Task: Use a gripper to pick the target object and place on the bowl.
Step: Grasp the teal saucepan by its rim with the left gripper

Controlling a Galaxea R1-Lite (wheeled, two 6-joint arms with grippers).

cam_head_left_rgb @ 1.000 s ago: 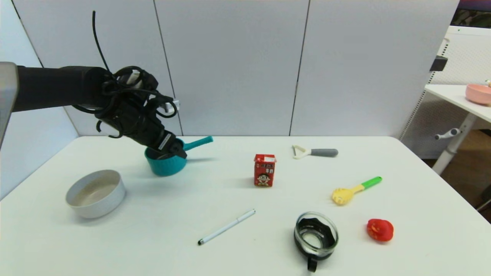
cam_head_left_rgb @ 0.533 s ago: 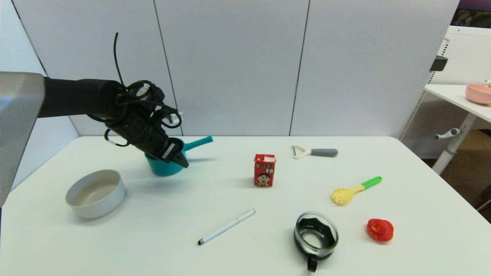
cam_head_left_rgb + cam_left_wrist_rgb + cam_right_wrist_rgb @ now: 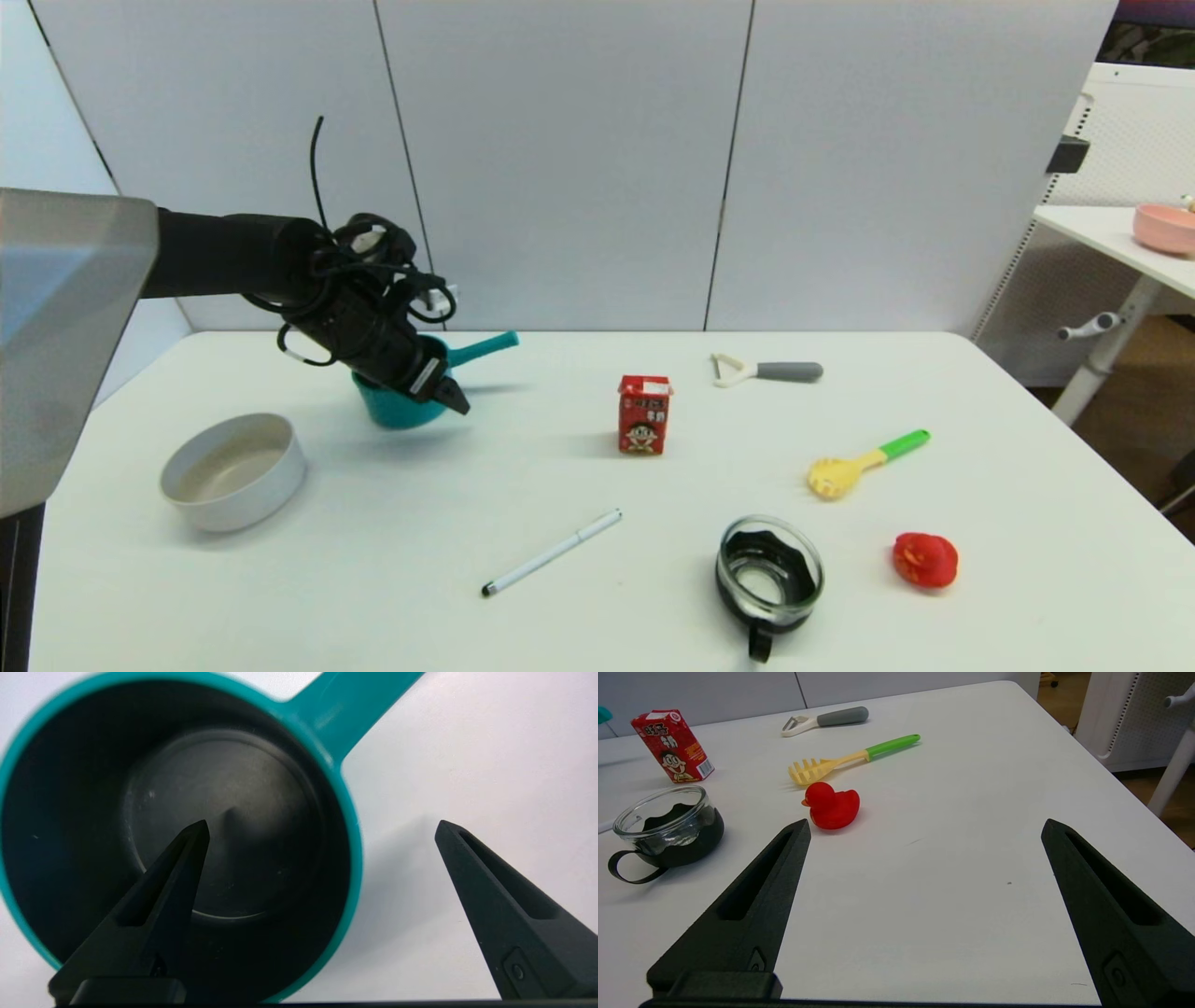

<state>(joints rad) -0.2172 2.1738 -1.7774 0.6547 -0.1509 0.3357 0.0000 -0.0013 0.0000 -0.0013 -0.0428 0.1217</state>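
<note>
One claw (image 3: 322, 828) finger inside saucepan (image 3: 177, 826).

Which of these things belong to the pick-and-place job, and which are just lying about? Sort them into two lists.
Job:
- left gripper, jaws open astride the saucepan's rim
- teal saucepan
- off-white bowl

Lying about:
- red carton
- peeler
- pasta spoon
- red duck
- glass pot
- pen
- right gripper, open, idle

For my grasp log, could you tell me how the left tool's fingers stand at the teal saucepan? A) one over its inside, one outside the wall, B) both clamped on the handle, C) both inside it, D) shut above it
A: the left tool is open, one finger over the teal saucepan's dark inside, the other beyond the wall over the table.
</note>
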